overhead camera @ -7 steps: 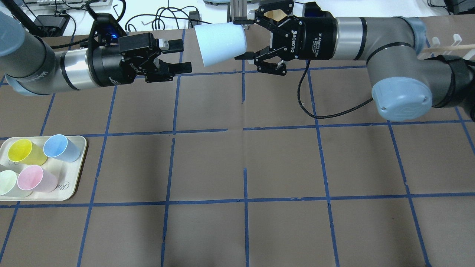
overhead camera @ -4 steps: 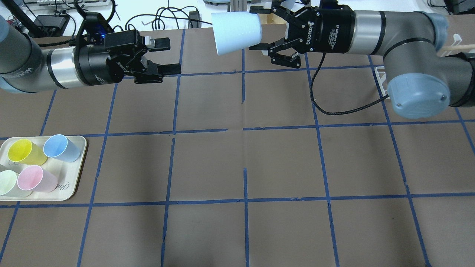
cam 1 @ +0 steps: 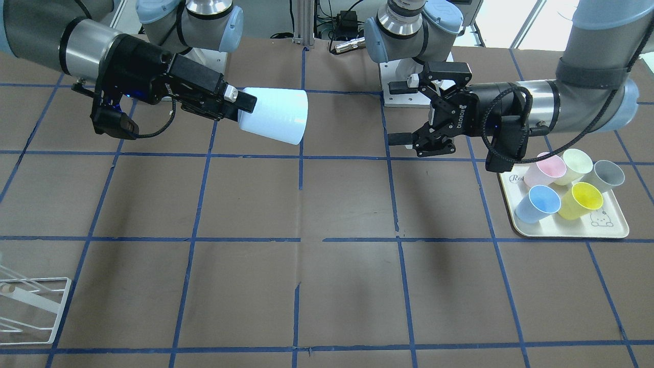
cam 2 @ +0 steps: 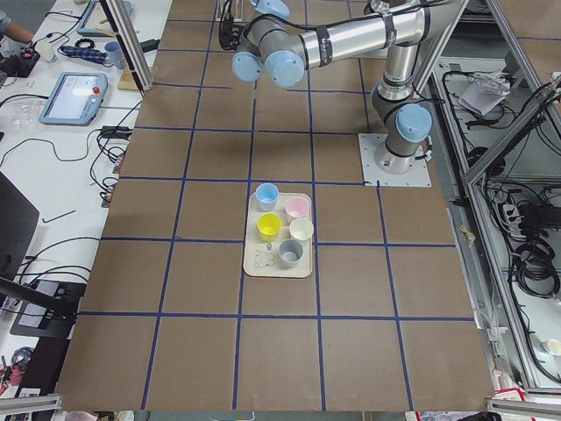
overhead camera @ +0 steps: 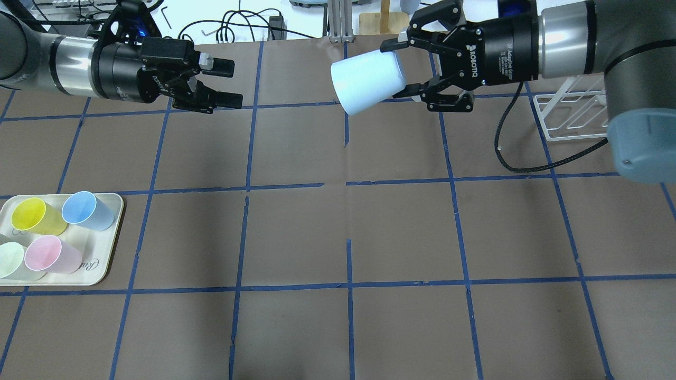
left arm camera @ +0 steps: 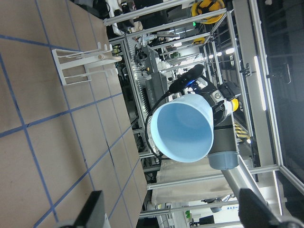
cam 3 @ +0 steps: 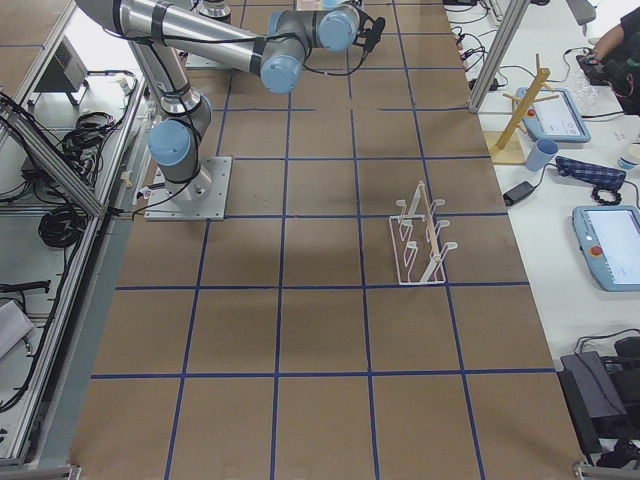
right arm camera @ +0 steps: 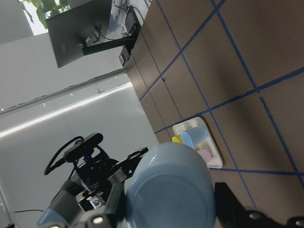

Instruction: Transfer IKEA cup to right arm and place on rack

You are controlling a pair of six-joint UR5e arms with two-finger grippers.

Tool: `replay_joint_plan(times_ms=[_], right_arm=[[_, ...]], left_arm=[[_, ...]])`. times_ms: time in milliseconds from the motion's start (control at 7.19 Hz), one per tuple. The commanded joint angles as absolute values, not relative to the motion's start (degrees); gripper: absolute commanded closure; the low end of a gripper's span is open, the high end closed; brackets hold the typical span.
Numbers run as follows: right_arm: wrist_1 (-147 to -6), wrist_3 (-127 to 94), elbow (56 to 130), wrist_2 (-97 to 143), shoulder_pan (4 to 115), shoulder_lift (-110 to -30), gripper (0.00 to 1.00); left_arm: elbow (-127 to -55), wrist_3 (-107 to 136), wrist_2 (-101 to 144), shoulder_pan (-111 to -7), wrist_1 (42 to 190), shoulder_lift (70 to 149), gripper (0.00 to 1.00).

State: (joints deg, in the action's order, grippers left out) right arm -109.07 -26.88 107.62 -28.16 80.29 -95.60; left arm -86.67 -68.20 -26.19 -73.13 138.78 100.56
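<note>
Six cups: IKEA cup [cam 1: 276,116], pink cup [cam 1: 544,171], cream cup [cam 1: 577,162], grey cup [cam 1: 608,175], blue cup [cam 1: 541,202], yellow cup [cam 1: 585,198]. One tray [cam 1: 572,236], one rack [cam 3: 420,245].

The left arm [overhead camera: 68,71] and the right arm [overhead camera: 565,37] stretch level toward each other — left gripper [overhead camera: 231,83] spread and empty, right gripper [overhead camera: 397,71] clamped on the IKEA cup [overhead camera: 364,84].

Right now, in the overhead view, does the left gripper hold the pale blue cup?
No, the IKEA cup is held by the right gripper, while the left gripper is open and empty.
</note>
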Motion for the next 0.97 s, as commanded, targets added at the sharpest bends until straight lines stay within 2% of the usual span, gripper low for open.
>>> replay_joint_plan(times_ms=[0, 418, 835], right_arm=[[-104.52, -23.32, 107.23, -48.16, 80.24, -99.31, 0.55], [-100.20, -1.02, 106.44, -73.15, 79.98, -99.76, 0.60], [-100.89, 7.78, 103.55, -82.34, 77.45, -99.23, 0.64]], left_arm=[[-86.83, -43.99, -41.04, -73.73, 120.42, 100.64, 0.00], [-86.48, -27.57, -58.37, -78.81, 106.84, 100.46, 0.00], [-86.48, -4.20, -69.93, -89.36, 94.53, 99.32, 0.00]])
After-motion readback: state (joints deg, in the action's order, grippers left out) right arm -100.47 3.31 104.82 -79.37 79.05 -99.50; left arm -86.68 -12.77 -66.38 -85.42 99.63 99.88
